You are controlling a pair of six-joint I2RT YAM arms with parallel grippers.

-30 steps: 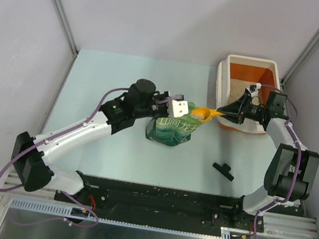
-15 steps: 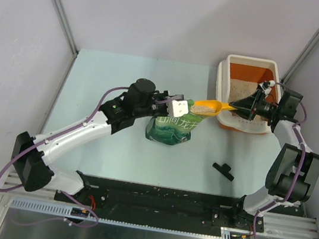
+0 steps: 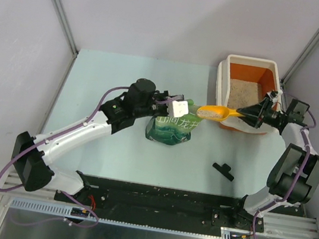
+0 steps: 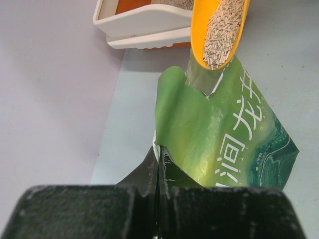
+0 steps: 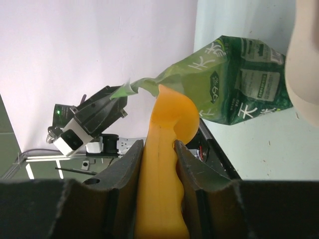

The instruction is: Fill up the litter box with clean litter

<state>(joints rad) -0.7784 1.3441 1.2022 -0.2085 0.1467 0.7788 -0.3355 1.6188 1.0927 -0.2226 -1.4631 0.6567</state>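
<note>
Box: rectangular orange-walled, white-rimmed plastic litter box [image 3: 220, 83], at the far right of the table [image 3: 106, 75], long axis running away from the arms.
Bag: green printed pouch [image 3: 169, 132], standing upright; white Chinese characters, not fully legible.
Scoop: yellow-orange plastic scoop [image 3: 217, 112], lying left-right, bowl at the pouch's right edge.
Right gripper [image 3: 250, 113]: clamped on the scoop handle.
Left gripper [image 3: 186, 107]: pinched closed on the pouch top edge.
Litter: pale beige granular clean litter [image 3: 241, 93] in the box, and more in the scoop bowl.
</note>
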